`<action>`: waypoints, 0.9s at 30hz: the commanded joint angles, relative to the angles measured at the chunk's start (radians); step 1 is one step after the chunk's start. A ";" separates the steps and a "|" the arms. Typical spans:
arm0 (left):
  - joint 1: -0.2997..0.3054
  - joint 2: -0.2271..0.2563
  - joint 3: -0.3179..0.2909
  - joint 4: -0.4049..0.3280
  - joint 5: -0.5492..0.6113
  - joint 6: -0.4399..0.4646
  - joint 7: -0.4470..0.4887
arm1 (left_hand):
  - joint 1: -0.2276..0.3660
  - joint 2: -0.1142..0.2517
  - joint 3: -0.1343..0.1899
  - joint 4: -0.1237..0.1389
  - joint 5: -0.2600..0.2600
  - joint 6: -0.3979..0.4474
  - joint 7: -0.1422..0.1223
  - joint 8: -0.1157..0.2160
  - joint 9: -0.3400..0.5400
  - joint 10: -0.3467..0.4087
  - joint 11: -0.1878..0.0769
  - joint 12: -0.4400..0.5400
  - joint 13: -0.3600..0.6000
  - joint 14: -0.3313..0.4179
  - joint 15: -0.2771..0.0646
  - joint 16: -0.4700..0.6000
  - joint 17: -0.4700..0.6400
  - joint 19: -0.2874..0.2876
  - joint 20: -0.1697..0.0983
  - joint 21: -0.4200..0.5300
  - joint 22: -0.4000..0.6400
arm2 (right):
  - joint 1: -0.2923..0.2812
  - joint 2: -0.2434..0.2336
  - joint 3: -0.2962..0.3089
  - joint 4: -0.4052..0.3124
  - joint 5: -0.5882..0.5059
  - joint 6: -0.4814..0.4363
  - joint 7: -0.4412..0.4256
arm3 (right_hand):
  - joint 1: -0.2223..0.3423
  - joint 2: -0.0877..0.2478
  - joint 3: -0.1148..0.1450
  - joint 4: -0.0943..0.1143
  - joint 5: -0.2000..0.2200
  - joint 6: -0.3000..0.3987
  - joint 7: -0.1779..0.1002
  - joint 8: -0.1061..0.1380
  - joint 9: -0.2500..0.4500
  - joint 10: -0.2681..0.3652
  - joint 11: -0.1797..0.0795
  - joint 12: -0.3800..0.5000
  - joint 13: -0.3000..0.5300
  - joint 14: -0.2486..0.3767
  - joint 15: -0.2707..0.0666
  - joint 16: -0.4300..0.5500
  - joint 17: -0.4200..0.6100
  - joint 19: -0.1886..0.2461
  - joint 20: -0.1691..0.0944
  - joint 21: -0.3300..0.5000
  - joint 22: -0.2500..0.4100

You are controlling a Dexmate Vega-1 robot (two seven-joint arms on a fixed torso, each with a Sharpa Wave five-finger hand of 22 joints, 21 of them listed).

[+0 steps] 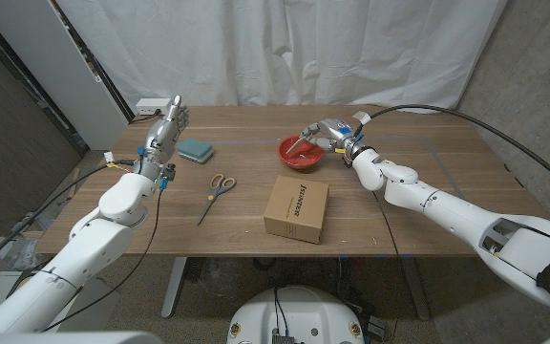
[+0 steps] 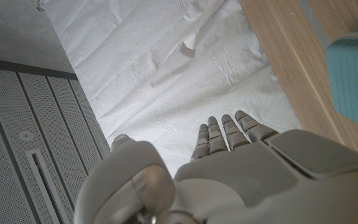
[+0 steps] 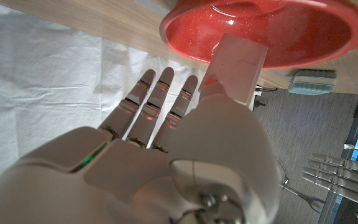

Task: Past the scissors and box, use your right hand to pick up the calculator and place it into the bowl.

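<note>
Right hand grips one calculator over one red bowl (one scissors, one box nearer); left hand raised, fingers straight, holds nothing

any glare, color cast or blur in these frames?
Right wrist view: red bowl shows speckled glare and tints the right hand fingers reddish. Left wrist view: left hand close and soft, teal object blurred. Head view: evenly lit, sharp.

Even, soft indoor light; sharp head view.
Glare speckled the red bowl in the right wrist view, and the near hands were blurred close-up in both wrist views.
</note>
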 commanded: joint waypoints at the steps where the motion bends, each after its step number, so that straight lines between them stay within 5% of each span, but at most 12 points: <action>1: -0.008 -0.005 0.009 0.007 0.001 -0.004 0.005 | 0.009 0.004 -0.011 0.001 0.000 0.008 0.000 -0.001 0.006 0.005 -0.005 0.001 0.003 0.002 0.007 -0.003 0.005 -0.004 -0.002 -0.002 0.005 | 0.004 -0.017 -0.007 -0.016 -0.009 0.001 0.031 | 0.001 -0.008 0.003 -0.003 0.000 -0.014 0.001 -0.004 0.004 -0.012 0.000 -0.006 0.003 -0.014 -0.116 -0.001 0.004 -0.009 -0.069 -0.006 0.003; 27: -0.032 -0.007 0.028 0.031 -0.006 -0.016 -0.009 | 0.011 0.006 -0.015 0.001 -0.001 0.008 0.000 -0.001 0.006 0.005 -0.004 0.001 0.003 0.001 0.005 -0.003 0.005 -0.004 -0.001 -0.001 0.005 | -0.028 -0.069 0.022 -0.096 -0.020 -0.002 0.070 | -0.094 -0.036 -0.019 0.023 -0.009 -0.174 0.003 -0.064 0.007 -0.169 0.010 -0.027 0.001 -0.164 -0.070 -0.006 0.008 -0.070 -0.021 -0.017 0.001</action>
